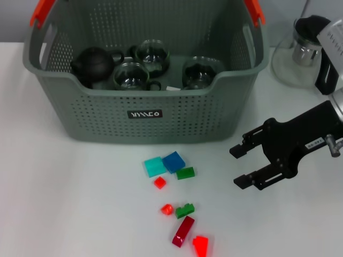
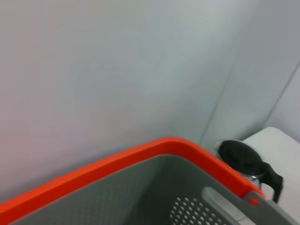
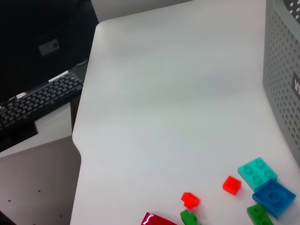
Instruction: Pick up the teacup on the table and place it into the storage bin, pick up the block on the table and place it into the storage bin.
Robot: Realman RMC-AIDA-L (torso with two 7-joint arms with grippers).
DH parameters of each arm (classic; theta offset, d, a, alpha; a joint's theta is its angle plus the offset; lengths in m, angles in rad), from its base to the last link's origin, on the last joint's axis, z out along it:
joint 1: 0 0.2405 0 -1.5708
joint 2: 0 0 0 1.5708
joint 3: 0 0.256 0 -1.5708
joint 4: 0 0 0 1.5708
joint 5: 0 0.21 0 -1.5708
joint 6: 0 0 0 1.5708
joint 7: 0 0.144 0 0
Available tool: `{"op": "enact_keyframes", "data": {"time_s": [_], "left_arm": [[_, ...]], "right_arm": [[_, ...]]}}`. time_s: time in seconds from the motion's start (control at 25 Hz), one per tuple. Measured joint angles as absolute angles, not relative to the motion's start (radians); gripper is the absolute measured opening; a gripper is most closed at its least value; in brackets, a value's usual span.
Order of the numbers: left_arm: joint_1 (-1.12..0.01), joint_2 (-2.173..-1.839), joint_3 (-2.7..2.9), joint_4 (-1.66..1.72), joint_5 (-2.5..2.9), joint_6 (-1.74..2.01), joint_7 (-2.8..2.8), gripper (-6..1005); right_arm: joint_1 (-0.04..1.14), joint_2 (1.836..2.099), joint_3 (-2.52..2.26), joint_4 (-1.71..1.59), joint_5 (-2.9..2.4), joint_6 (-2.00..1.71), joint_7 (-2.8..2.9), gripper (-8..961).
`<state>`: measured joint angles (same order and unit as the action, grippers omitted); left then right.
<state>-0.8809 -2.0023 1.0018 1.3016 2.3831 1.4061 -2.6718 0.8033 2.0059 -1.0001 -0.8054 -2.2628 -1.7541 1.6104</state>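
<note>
Blocks (image 1: 177,201) lie centre-frame, left of our right gripper (image 1: 238,165), jaws wide and empty; the left gripper we cannot see.

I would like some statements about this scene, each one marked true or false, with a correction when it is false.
1. The storage bin already holds glass teacups and a dark teapot. True.
2. The right hand is shut on a block. False: it is open and empty, above the table to the right of the blocks.
3. The blue block lies on the table, touching the teal block. True.
4. All the blocks are inside the bin. False: they lie on the table in front of it.
5. A glass kettle stands to the right of the bin. True.
</note>
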Motion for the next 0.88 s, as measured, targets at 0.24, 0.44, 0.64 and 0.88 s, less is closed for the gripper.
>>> {"op": "enact_keyframes", "data": {"time_s": [0.24,0.44,0.64,0.88], "left_arm": [[-0.884,-2.018,1.010,1.263,2.421,1.304,-2.657,263],[-0.887,-2.023,1.010,1.271,2.459,1.301,-2.659,373],[-0.845,-2.038,1.010,1.380,2.455,1.345,-2.644,483],[-0.698,-2.143,1.013,1.703,2.367,1.543,-2.452,715]], "right_arm": [[0.808,2.008,-0.997,-0.805,-2.262,-1.757,1.611,715],[0.810,2.009,-0.997,-0.805,-2.263,-1.758,1.611,715],[0.811,2.010,-0.997,-0.805,-2.264,-1.755,1.610,716],[0.808,2.011,-0.996,-0.805,-2.264,-1.751,1.611,715]]}}
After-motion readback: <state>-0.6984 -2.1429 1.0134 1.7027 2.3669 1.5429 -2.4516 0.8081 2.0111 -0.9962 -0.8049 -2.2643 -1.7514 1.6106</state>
